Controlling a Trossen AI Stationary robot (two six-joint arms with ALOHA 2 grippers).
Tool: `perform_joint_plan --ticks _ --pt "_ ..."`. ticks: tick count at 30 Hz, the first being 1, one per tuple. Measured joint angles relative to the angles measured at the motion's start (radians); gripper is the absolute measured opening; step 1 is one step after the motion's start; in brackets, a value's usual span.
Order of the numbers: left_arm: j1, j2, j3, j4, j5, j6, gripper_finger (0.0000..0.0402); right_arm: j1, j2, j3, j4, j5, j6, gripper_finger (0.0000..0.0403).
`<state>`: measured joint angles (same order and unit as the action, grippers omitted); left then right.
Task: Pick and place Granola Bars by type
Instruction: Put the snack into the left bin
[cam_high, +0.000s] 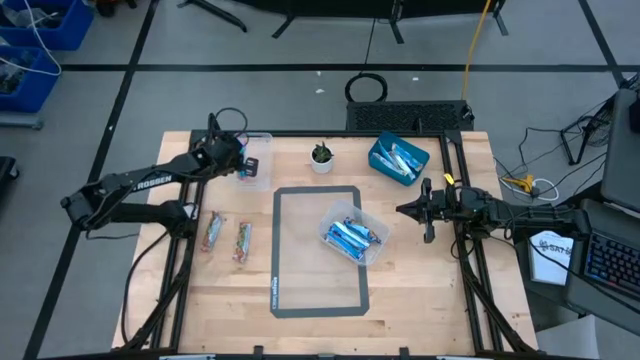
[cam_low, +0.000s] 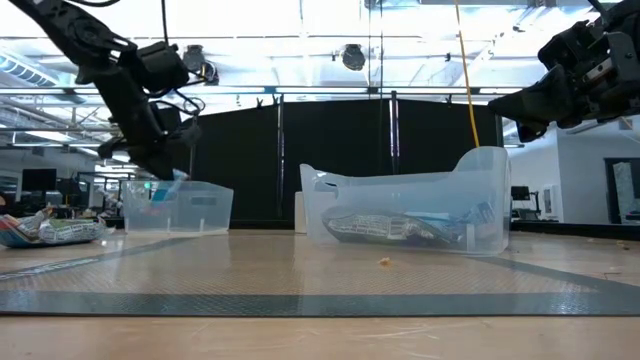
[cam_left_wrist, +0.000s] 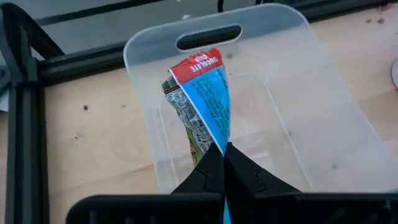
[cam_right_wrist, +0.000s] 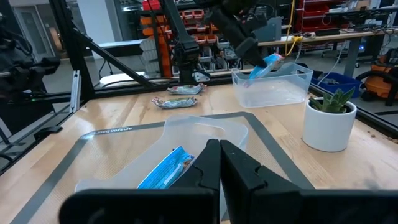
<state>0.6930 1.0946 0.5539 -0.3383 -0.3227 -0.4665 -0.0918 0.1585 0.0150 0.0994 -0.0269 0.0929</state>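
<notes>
My left gripper (cam_high: 243, 160) is shut on a blue granola bar with a red end (cam_left_wrist: 208, 99), over a clear tub (cam_left_wrist: 273, 149) at the table's far left. Two brownish bars (cam_high: 213, 232) (cam_high: 242, 240) lie flat on the table's left part. A second clear tub (cam_high: 372, 250) in the middle holds several blue bars (cam_high: 350, 236). The blue square bin (cam_high: 380, 152) at the far side holds more bars. My right gripper (cam_high: 408, 210) is shut and raised at the right, just right of the middle tub. My left gripper pinches the blue bar between its two fingertips (cam_left_wrist: 214, 163) around the bar's middle. The fingers come slanting down from above, in line with the bar. The bar hangs tilted between them, its red end (cam_left_wrist: 198, 64) highest, inside the tub's walls (cam_low: 170, 188).
A small white pot with a plant (cam_high: 322, 157) stands between the far-left tub and the blue bin. A grey tape rectangle (cam_high: 275, 250) marks the table's middle. Black frame rails (cam_high: 462, 250) run along the table's sides. Bare wood lies near the front edge.
</notes>
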Motion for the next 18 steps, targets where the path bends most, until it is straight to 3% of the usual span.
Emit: perform_joint_plan --ticks 18 --pt "0.003 0.0 -0.009 -0.011 0.117 -0.029 0.0018 0.0 0.0 0.0 0.0 0.0 0.0 0.0"
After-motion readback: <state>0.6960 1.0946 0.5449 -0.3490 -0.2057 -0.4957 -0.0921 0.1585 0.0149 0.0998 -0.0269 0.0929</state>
